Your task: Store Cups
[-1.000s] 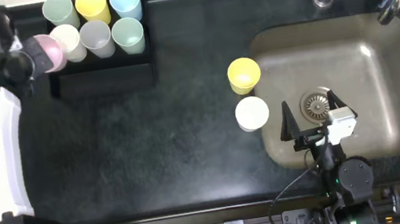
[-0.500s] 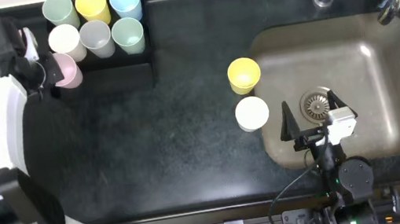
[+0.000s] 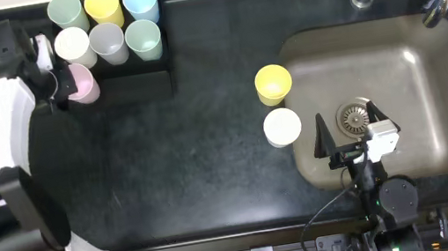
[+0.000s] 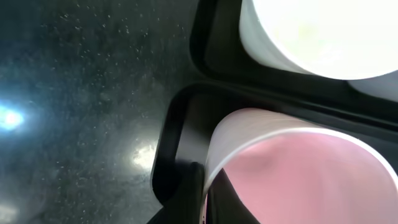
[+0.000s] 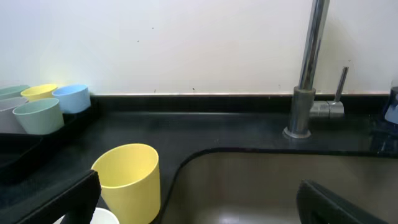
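At the left front corner of the tray (image 3: 121, 89), your left gripper (image 3: 58, 83) is clamped on the rim of the pink cup (image 3: 81, 83), which hangs over the corner slot but, I judge, is not yet seated. Release now and it could catch the tray wall and tip out. Your right gripper (image 3: 347, 129) hangs wide open over the sink (image 3: 429, 68).

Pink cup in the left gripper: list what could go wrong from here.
1. The pink cup hangs right at the tray's wall; lowered off-centre, it may catch the wall instead of seating.
2. The white cup in the next slot is close; the left gripper could nudge it.
3. The yellow cup stands at the sink's edge; a clumsy grab might tip it in.
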`<action>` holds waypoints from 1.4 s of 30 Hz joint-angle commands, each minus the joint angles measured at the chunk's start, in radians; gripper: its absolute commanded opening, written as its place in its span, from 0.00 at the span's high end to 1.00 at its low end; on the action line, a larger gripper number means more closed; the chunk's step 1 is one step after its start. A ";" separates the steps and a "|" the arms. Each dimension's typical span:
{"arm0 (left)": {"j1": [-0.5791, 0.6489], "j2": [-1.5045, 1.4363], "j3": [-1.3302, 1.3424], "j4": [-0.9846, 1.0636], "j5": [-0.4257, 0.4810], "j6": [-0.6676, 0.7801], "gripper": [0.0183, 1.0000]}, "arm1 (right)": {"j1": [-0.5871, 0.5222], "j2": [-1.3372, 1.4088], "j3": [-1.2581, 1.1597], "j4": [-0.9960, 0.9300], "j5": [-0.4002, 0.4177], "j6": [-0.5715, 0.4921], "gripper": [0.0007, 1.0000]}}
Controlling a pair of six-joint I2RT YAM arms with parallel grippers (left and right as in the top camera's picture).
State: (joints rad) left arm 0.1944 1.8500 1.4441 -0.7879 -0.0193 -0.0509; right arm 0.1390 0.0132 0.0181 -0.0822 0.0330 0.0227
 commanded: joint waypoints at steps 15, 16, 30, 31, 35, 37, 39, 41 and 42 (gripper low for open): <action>0.003 0.008 -0.003 0.021 -0.041 -0.024 0.92 | 0.005 -0.006 -0.013 0.005 0.001 0.004 0.00; 0.003 0.008 -0.003 0.021 -0.048 -0.032 0.92 | 0.005 -0.006 -0.013 0.005 0.001 0.004 0.00; 0.003 0.008 -0.004 0.045 -0.049 -0.032 0.86 | 0.005 -0.006 -0.013 0.005 0.001 0.004 0.00; 0.003 0.008 -0.003 0.046 -0.049 -0.032 0.86 | 0.005 -0.006 -0.013 0.005 0.001 0.004 0.00; 0.003 0.008 -0.003 0.047 -0.048 -0.032 0.79 | 0.005 -0.006 -0.013 0.005 0.001 0.004 0.00; 0.003 0.006 -0.003 0.050 -0.044 -0.032 0.73 | 0.005 -0.006 -0.013 0.005 0.001 0.004 0.00; 0.003 -0.004 -0.003 0.051 -0.039 -0.037 0.67 | 0.005 -0.006 -0.013 0.005 0.001 0.004 0.00; 0.001 -0.025 -0.003 0.050 -0.035 -0.054 0.61 | 0.005 -0.006 -0.013 0.005 0.001 0.003 0.00; 0.000 -0.040 -0.003 0.050 -0.034 -0.066 0.58 | 0.005 -0.006 -0.013 0.005 0.001 0.004 0.00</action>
State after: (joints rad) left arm 0.1944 1.8534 1.4441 -0.7391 -0.0563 -0.0826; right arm 0.1390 0.0132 0.0181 -0.0826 0.0330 0.0227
